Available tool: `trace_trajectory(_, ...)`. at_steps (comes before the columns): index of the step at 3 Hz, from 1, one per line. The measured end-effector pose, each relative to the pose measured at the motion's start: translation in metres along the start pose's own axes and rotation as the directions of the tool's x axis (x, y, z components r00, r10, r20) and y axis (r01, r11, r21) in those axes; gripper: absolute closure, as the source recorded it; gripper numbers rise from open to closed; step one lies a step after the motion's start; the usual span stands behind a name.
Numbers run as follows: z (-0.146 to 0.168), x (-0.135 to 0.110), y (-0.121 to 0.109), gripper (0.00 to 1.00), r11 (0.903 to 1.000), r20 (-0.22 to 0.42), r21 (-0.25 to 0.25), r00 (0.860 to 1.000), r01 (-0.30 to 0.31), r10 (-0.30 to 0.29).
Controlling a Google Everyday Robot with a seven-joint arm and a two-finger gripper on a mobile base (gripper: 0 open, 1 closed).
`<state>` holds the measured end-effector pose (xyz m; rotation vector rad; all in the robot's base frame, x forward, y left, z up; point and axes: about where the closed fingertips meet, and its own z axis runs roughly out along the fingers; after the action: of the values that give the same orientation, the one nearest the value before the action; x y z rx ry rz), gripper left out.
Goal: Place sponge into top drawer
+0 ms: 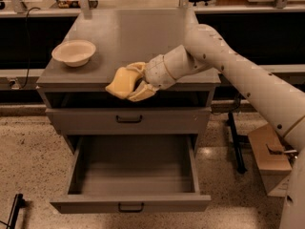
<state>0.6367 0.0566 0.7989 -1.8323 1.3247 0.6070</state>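
Pincer (133, 83): found at the front edge of the bench (143, 32), a little left of centre, at the end of the white arm (228, 66) that reaches in from the right; it is clamped on the sponge (118, 83).
Sponge: pale yellow and held between the upper finger and the lower finger (141, 95); it is carried over the bench's front lip, above the shut drawer front. Whether the lip is touched cannot be told.
Bottom drawer (86, 204): the lowest one, pulled fully out as a wide, shallow grey tray; a small black handle (130, 207) is fixed to its front.
Drawer front above (81, 120): kept shut, with a like handle at its middle.
Bowl (74, 52): cream and round, set upright on the bench's left side, well apart from the sponge.
Cardboard box (269, 159): seen on the speckled floor to the right, under the arm.
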Motion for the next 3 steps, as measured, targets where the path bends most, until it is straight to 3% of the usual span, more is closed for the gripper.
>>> trace_trajectory(1,0.000,0.000,0.000,1.00,1.0000,0.000,0.000,1.000,0.000,0.000)
trace_trajectory(2,-0.003,-0.026,0.004,1.00,0.9982,0.061,-0.003,0.996,0.059,-0.059)
trace_trajectory(3,-0.004,-0.070,0.028,1.00,0.9815,0.109,-0.031,0.977,0.189,-0.184)
